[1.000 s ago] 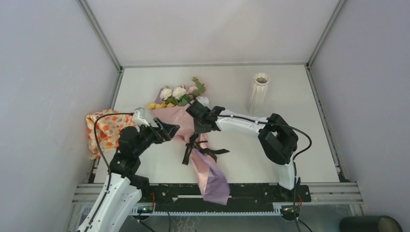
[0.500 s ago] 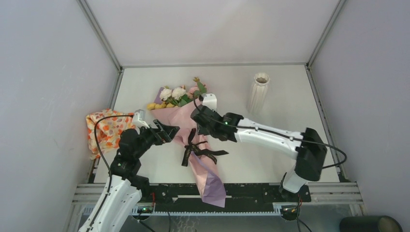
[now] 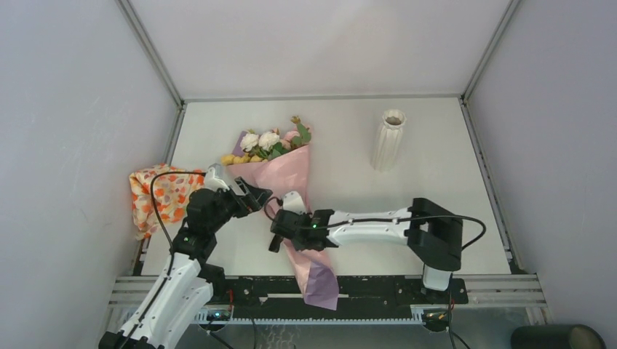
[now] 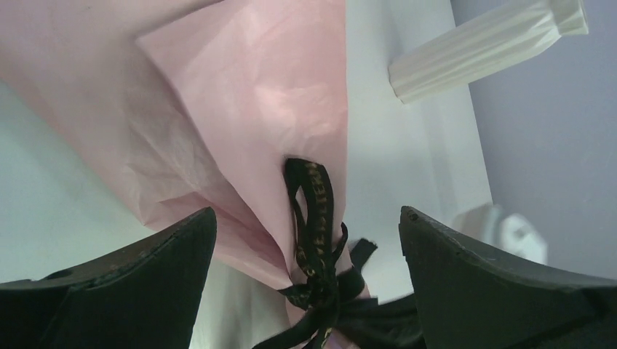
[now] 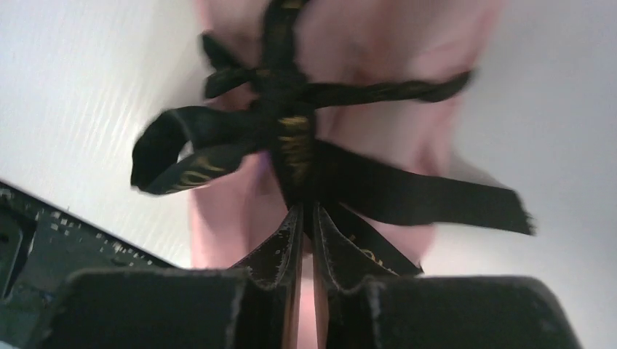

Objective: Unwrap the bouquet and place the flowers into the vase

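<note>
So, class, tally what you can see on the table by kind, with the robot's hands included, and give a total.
Bouquet: 1
Black ribbon: 1
Vase: 1
Patterned cloth: 1
Robot hands: 2 (left hand, right hand)
Total: 6
</note>
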`<state>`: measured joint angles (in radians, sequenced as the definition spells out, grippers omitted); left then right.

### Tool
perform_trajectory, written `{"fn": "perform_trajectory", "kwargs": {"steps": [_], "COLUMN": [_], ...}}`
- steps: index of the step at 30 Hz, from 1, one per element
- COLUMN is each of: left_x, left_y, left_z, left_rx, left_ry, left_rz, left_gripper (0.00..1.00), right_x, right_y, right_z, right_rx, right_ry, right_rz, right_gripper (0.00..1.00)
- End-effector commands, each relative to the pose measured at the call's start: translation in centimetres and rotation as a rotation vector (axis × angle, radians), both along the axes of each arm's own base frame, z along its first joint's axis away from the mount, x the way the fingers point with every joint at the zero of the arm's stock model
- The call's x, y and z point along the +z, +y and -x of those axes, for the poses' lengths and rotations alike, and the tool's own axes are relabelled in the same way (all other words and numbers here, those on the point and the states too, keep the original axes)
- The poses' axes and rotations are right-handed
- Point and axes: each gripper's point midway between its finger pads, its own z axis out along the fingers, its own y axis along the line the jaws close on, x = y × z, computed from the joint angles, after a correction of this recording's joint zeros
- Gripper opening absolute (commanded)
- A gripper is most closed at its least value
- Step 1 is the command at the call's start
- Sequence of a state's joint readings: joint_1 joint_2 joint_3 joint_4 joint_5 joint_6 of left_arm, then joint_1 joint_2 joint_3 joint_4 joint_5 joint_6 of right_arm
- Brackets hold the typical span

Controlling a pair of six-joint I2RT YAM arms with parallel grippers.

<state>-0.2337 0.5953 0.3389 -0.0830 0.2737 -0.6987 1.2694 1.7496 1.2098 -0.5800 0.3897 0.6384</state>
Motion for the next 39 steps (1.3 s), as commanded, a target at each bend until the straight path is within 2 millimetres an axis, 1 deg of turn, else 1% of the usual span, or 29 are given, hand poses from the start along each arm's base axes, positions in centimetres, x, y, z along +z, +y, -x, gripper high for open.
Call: {"fn": "perform_trajectory", "kwargs": {"steps": [1,3,6,8,9,11,13,14,16,18,20,22,24,27,32,35,39], "left_x": [0.1,-0.2,-0.7,-1.1,-1.2,-1.6,-2.0,-1.8,-1.7,-1.6,-1.6,-1.4,-1.5,-1.5,-1.1,-0.5,-0.1], "left_y": [0.1,0.2,0.3,0.4,0.3,0.3,0.3,0.2,0.1,0.0,-0.1,-0.1,-0.2,-0.1,-0.4,-0.7,-0.8], "left_z": [-0.6,-0.6,-0.6,-0.7,-0.6,-0.6,-0.5,-0.7,-0.7,-0.8,-0.7,-0.7,-0.6,-0.6,-0.5,-0.4,-0.3], "left_rx": [0.028,0.03,0.041,0.047,0.047,0.047,0.047,0.047,0.044,0.039,0.033,0.031,0.03,0.031,0.012,-0.006,-0.016], "left_ry": [-0.026,-0.02,-0.007,0.007,0.011,0.024,0.035,0.021,0.017,0.013,0.012,0.007,0.006,0.006,-0.006,-0.025,-0.043], "left_rz": [0.017,0.017,0.014,0.014,0.018,0.02,0.021,0.028,0.037,0.044,0.046,0.047,0.047,0.049,0.057,0.066,0.069], "left_gripper": [1.0,1.0,1.0,1.0,1.0,1.0,1.0,1.0,1.0,1.0,1.0,1.0,1.0,1.0,1.0,1.0,1.0], "right_x": [-1.5,-2.9,-4.8,-5.3,-5.2,-4.1,-2.1,-1.1,1.3,3.6,5.5,6.9,7.5,7.0,4.4,3.3,2.7], "right_y": [4.0,4.3,4.4,4.2,4.1,3.7,3.3,3.1,2.8,2.5,2.1,1.5,1.0,0.1,-1.3,-1.5,-1.4], "right_z": [3.3,3.9,4.2,4.2,4.1,3.8,3.4,3.3,3.1,2.9,2.7,2.5,2.2,1.3,-0.7,-1.8,-3.3], "right_rx": [0.084,0.093,0.096,0.093,0.09,0.086,0.088,0.087,0.089,0.083,0.076,0.066,0.052,0.019,-0.02,-0.037,-0.057], "right_ry": [0.085,0.112,0.143,0.151,0.145,0.11,0.069,0.052,0.02,-0.009,-0.036,-0.059,-0.08,-0.109,-0.153,-0.156,-0.158], "right_rz": [-0.092,-0.08,-0.052,-0.042,-0.037,-0.033,-0.047,-0.056,-0.09,-0.128,-0.161,-0.177,-0.179,-0.132,-0.007,0.021,0.021], "right_gripper": [0.15,0.15,0.16,0.17,0.18,0.23,0.32,0.38,0.44,0.47,0.49,0.52,0.53,0.53,0.53,0.53,0.53]}}
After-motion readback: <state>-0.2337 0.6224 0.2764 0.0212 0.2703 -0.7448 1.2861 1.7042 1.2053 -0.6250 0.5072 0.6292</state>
